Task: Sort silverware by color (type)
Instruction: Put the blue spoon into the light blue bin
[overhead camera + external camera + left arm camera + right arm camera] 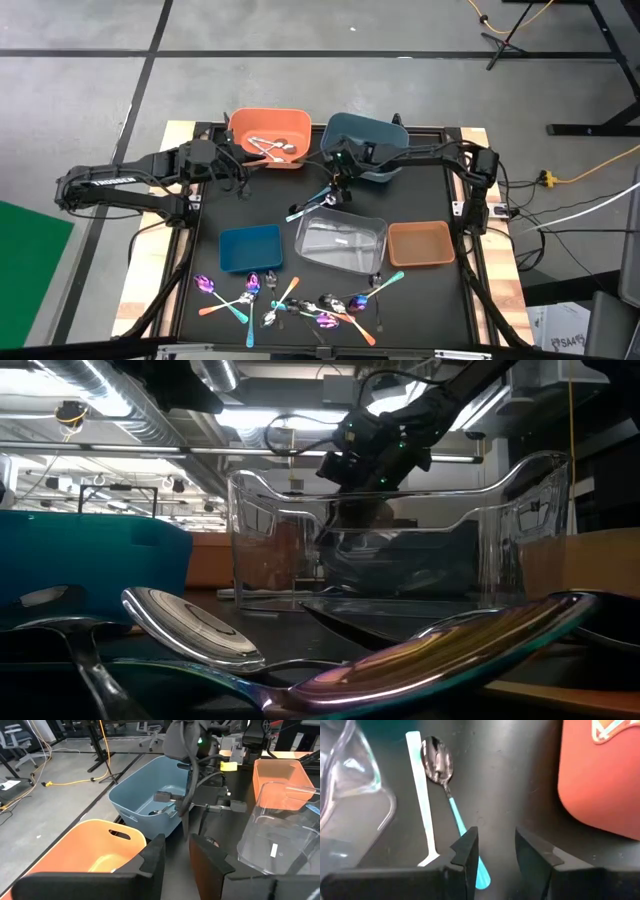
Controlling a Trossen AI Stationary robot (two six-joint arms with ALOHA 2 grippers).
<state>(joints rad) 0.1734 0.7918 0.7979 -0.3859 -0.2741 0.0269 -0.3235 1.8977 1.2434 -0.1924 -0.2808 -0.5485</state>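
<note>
Teal-handled spoon (pixel 451 795) — shiny silver bowl

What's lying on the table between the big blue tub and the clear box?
A teal-handled spoon beside a white strip, with the right gripper just above them, its fingers apart; the high view shows it.

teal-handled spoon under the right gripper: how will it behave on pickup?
The teal-handled spoon lies flat on the dark mat, so the fingers have little edge to catch. Its handle looks thin and glossy, likely slippery. Gripped at the handle end, the metal bowl would probably tip it down. The right gripper stands open, empty.
</note>
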